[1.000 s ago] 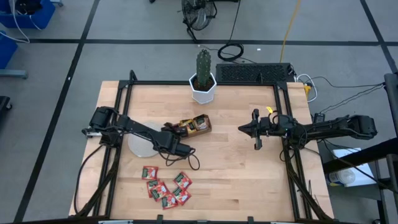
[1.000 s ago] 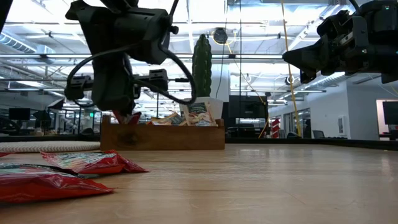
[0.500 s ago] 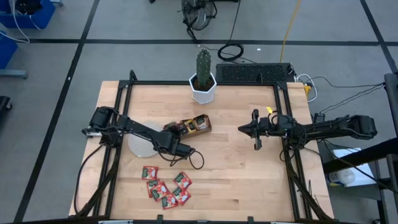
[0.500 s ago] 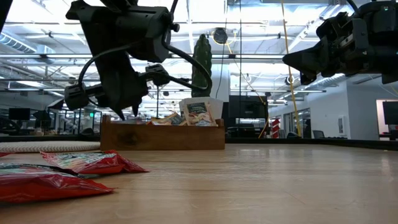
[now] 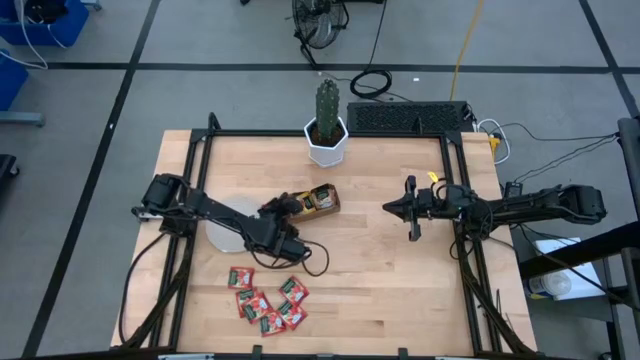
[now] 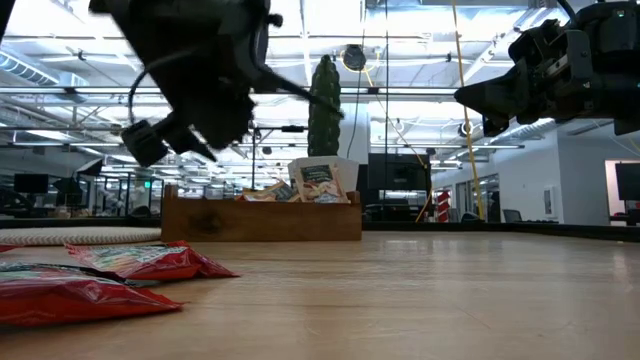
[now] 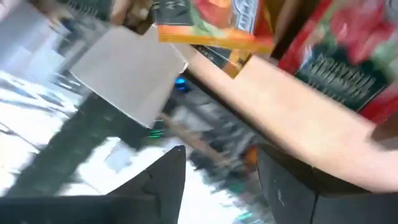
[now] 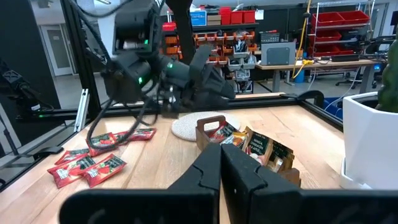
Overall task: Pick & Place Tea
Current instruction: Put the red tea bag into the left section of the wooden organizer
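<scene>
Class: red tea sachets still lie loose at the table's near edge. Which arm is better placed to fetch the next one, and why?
Left. The left gripper hangs open beside the tray, close to the red sachets. The right gripper waits shut, farther across the table.

Six red sachets (image 5: pixel 265 303) on the table, one brown tray (image 5: pixel 312 201), one potted cactus (image 5: pixel 327 124).

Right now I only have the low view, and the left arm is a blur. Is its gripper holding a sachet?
Observer: No. The left wrist view shows the left gripper open and empty.
Operator: Where is it?
Observer: From above, it is at the end of the tray nearest the grey disc.
Operator: What is left to pick?
Observer: A cluster of red sachets lies on the table, on the left arm's side, apart from the tray.
</scene>
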You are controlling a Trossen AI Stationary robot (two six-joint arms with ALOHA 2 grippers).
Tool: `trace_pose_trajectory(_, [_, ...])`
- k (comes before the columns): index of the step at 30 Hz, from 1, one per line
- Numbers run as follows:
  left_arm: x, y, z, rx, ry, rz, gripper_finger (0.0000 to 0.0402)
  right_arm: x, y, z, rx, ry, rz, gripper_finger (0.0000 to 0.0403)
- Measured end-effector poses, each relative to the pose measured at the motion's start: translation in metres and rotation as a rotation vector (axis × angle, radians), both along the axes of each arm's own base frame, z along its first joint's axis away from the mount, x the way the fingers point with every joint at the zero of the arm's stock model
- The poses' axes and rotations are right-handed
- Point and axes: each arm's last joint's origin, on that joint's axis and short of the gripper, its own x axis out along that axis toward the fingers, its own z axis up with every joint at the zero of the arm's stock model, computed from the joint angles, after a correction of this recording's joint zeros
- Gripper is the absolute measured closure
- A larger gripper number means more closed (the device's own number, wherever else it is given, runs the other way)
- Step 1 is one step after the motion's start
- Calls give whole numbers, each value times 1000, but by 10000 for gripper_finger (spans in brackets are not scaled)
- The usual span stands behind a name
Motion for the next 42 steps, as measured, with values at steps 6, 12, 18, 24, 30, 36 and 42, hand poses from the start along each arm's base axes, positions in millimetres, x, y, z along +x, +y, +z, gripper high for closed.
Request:
trace_pose_trajectory(6, [7,30,32,-486,-343,638,202,0,0,0,7,-1,0,403])
trace_pose_trajectory(12, [-4,79,29,-801,-441,983,201,0,0,0,7,2,0,403])
trace_pose_trajectory(18, [-9,100,7,-1055,-401,933,201,0,0,-1,26,6,3,403])
trace_pose_trajectory(24, [-9,106,10,-1083,-401,902,201,0,0,-3,30,28,4,403])
trace_pose_trajectory(30, [-8,108,12,-1009,-481,897,201,0,0,-3,30,30,4,403])
trace_pose_trajectory(36, [-8,103,12,-836,-482,803,217,0,0,-3,31,30,4,403])
trace_pose_trajectory(42, [-11,92,14,-701,-431,731,358,0,0,-3,31,30,4,403])
